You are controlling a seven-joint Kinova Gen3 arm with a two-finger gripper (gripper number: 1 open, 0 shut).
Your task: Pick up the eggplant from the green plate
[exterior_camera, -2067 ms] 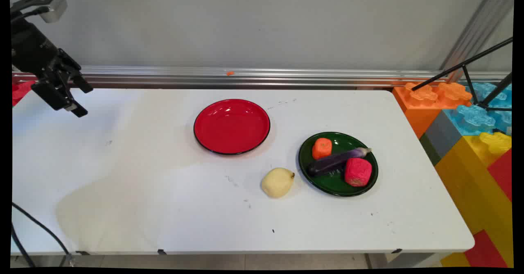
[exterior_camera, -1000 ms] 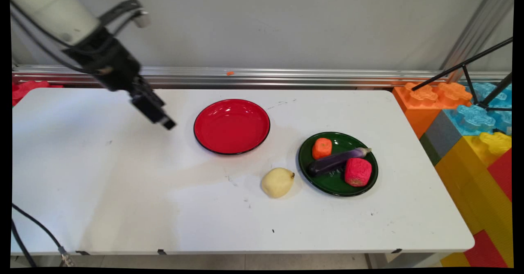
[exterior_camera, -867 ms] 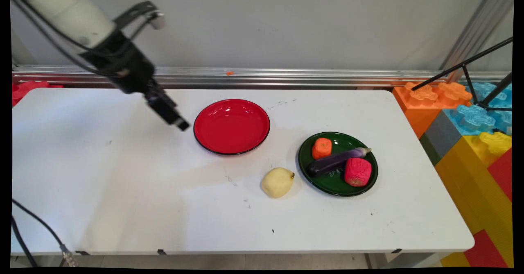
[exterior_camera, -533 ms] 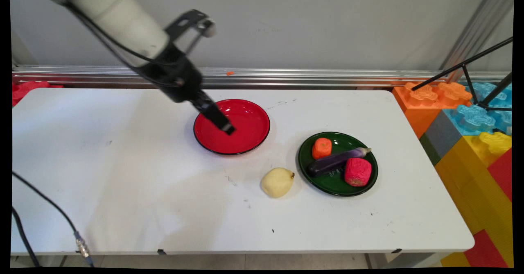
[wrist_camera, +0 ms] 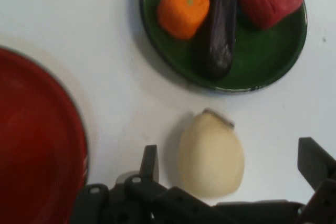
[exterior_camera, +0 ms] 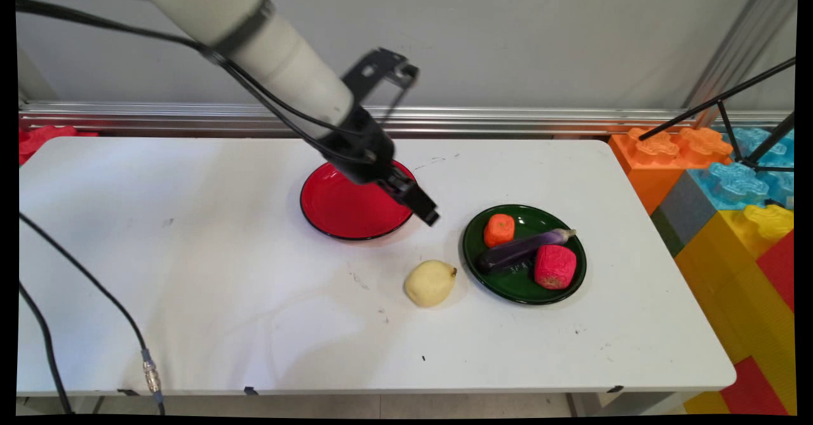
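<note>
The claw (exterior_camera: 424, 209) is spread wide and has nothing in it. It hangs over the table (exterior_camera: 190, 253), just past the right rim of the red plate (exterior_camera: 343, 206), and it touches nothing. In the hand view the claw (wrist_camera: 231, 157) looks down at the yellow pear (wrist_camera: 211, 156), which shows between the two fingers (wrist_camera: 149, 162) but lower down, on the table.

The yellow pear (exterior_camera: 430, 283) lies on the bare table, nearer the near edge than the plates are, and just beside the green plate (exterior_camera: 521, 293). The red plate has nothing on it and sits in the middle, closer to the far edge. The green plate sits toward the right edge and holds an orange piece (exterior_camera: 500, 229), a purple eggplant (exterior_camera: 524, 249) and a red piece (exterior_camera: 555, 266). So nothing is picked up yet.

Two seconds ago the claw was way over by the left edge of the table. Half a second ago it was above the red plate. Now it has gone across the plate toward the pear. The pear, the plates and the food on the green plate have not moved.
</note>
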